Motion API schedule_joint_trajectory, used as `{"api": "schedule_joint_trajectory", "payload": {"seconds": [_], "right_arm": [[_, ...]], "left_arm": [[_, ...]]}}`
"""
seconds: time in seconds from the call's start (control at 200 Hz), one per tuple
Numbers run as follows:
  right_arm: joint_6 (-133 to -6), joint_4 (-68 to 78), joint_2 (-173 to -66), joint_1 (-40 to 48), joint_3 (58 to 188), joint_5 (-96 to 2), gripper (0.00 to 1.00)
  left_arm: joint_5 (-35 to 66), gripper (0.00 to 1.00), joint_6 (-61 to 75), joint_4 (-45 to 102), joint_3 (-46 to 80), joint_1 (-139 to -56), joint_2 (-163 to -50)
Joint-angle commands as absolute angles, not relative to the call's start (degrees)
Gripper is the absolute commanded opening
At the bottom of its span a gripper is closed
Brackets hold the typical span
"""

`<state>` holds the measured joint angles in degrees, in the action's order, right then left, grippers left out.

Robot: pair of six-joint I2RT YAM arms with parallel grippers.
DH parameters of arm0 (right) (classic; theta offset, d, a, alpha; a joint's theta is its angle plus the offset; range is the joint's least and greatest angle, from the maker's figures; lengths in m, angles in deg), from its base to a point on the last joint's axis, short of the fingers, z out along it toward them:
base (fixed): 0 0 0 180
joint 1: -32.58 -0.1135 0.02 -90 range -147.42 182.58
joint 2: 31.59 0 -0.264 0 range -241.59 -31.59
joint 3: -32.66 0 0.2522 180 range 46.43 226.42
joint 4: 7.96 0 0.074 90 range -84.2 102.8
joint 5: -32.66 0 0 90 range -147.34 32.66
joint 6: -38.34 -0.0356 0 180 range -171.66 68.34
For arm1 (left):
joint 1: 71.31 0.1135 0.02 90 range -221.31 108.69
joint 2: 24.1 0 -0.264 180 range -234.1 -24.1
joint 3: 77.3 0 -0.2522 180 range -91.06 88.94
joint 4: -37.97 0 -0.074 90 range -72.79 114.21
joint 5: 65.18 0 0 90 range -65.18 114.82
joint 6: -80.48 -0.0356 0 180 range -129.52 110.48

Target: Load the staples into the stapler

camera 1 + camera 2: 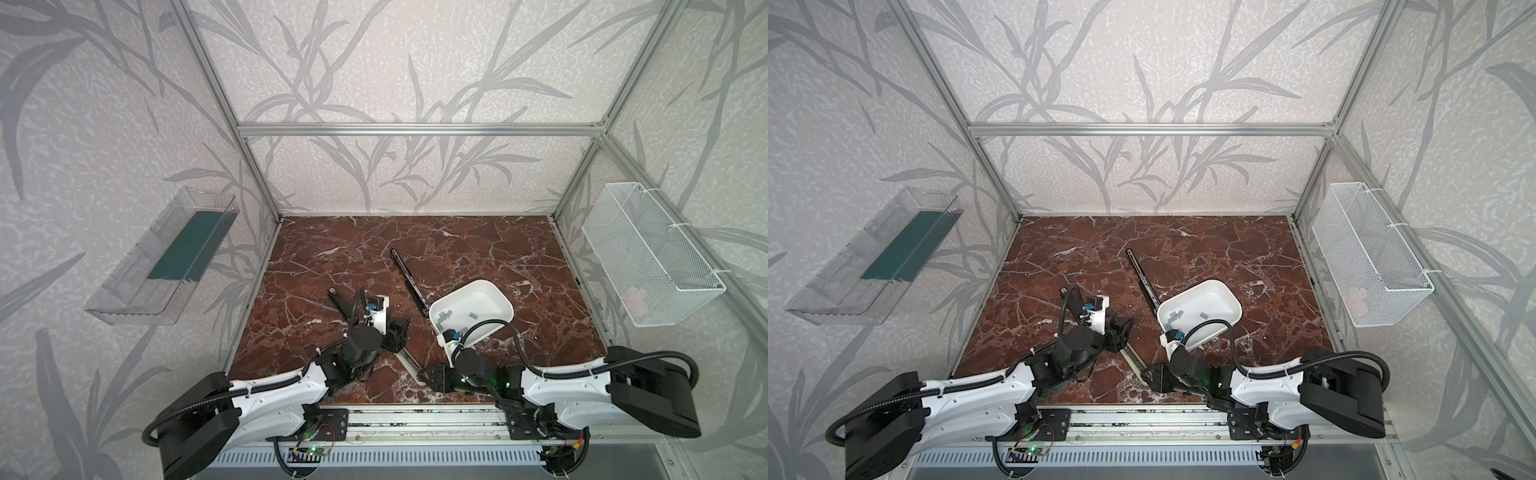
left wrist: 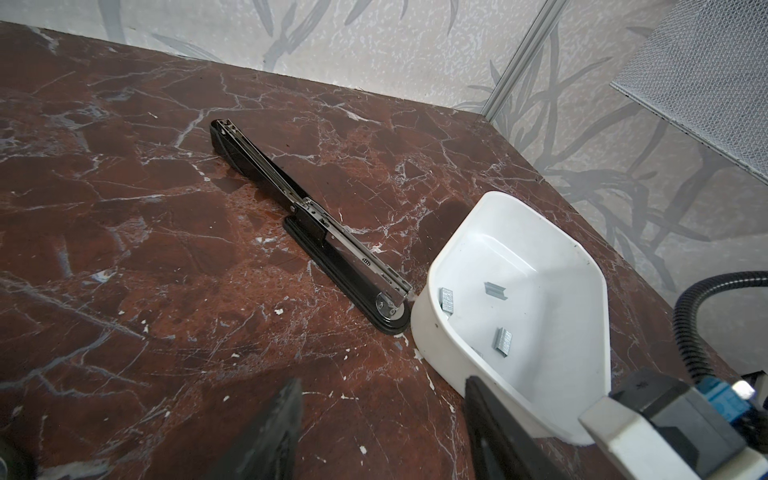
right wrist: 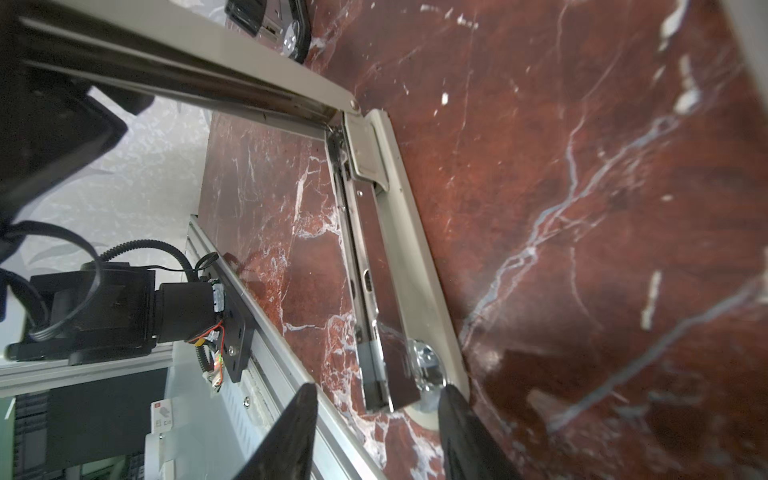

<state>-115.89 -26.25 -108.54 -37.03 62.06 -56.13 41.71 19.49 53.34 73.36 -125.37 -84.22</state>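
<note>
Glossy marble table point(image 2: 124, 249), metallic staples point(image 2: 448, 300)

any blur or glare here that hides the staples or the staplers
Left wrist view: staples in the white tub are crisp; chrome on the black stapler glares. Right wrist view: the beige stapler is sharp at its base, its raised arm blurred near the lens. Both top views: even light, staples mere specks.

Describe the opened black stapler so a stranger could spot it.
On the red marble tabletop, find the white tub of staples. The black stapler lies just left of it. Unlike the beige stapler near the front edge and the second black stapler behind the left arm, it lies splayed flat, chrome channel up.
</note>
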Motion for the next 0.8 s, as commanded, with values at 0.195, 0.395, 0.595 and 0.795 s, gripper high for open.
{"api": "schedule_joint_trajectory", "payload": {"seconds": [0.195,0.395,0.595,0.795], "right_arm": [[-120.27,-42.59,-122.4,-36.43,64.49,-49.17,0.35],[-120.12,-45.91,-127.26,-36.19,65.05,-48.13,0.26],[-118.62,-47.3,-127.65,-35.54,65.41,-48.35,0.25],[-112.81,-34.03,-120.69,-35.46,68.38,-50.69,0.25]], "left_arm": [[43.3,0.63,18.51,51.99,74.3,-125.87,-82.84],[43.45,0.63,18.6,51.1,75.09,-125.98,-81.2],[44.03,0.63,18.42,49.53,75.35,-125.98,-79.47],[46.07,0.64,17.77,46.36,74.95,-125.98,-77.31]]}}
